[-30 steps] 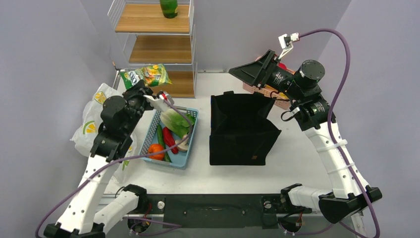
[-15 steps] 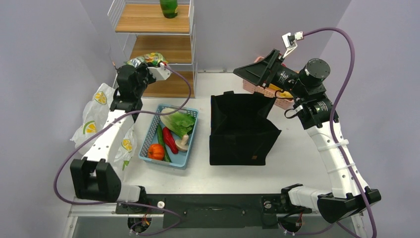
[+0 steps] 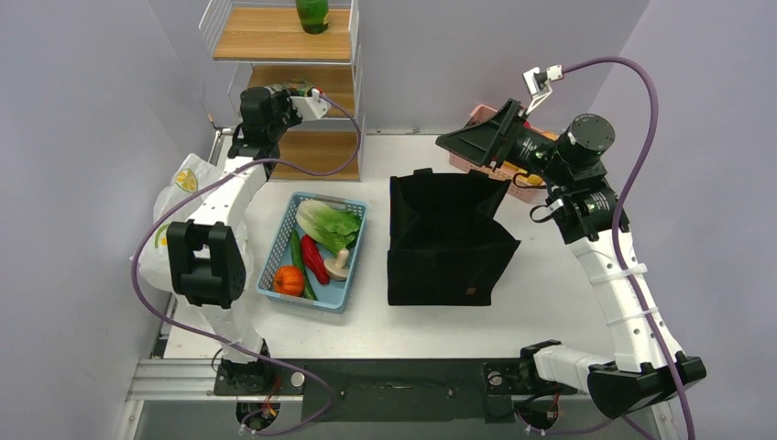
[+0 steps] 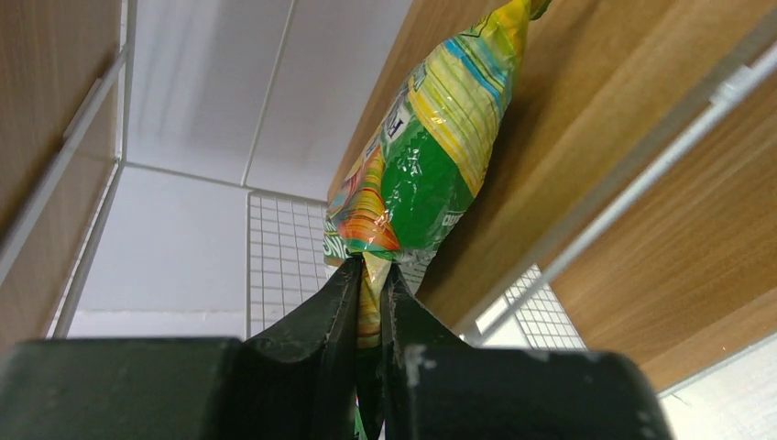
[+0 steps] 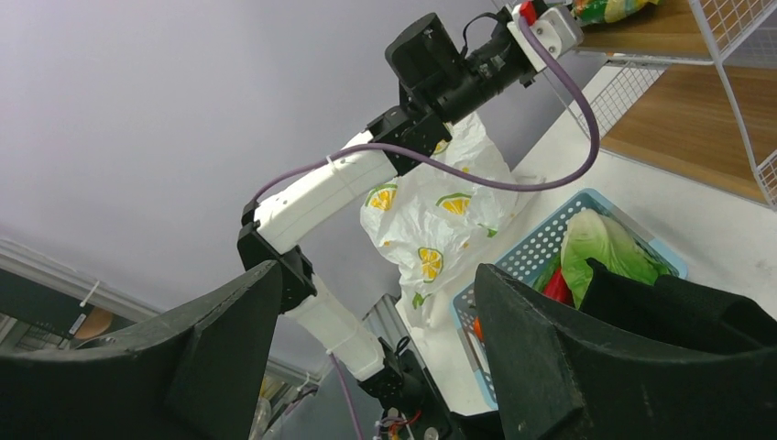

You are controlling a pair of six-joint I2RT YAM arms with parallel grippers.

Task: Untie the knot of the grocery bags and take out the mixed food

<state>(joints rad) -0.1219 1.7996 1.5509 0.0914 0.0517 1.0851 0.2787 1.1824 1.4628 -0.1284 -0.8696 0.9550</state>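
The white grocery bag (image 3: 180,194), printed with yellow citrus slices, sits slumped at the table's left edge and also shows in the right wrist view (image 5: 431,220). My left gripper (image 4: 369,275) is shut on the end seam of the green-and-yellow snack packet (image 4: 421,165) and holds it against a wooden shelf board. From above, the left gripper (image 3: 286,94) is at the rack's middle shelf, with the packet (image 3: 299,87) just showing. A small orange pumpkin (image 3: 289,280) lies in the blue basket (image 3: 359,207). My right gripper (image 3: 458,137) is open and empty, raised at the back right (image 5: 376,339). Apples and orange fruit are hidden.
The blue basket also holds lettuce (image 3: 325,223), a cucumber, a red pepper (image 3: 314,258) and a mushroom. A black fabric tote (image 3: 444,240) stands open mid-table. A pink basket (image 3: 499,167) sits behind it. The wire-and-wood rack (image 3: 284,37) stands at the back left, a green item on top.
My left arm has stretched down and back, carrying the snack packet from above the blue basket to the rack's middle shelf. My right gripper has drifted slightly right, still open.
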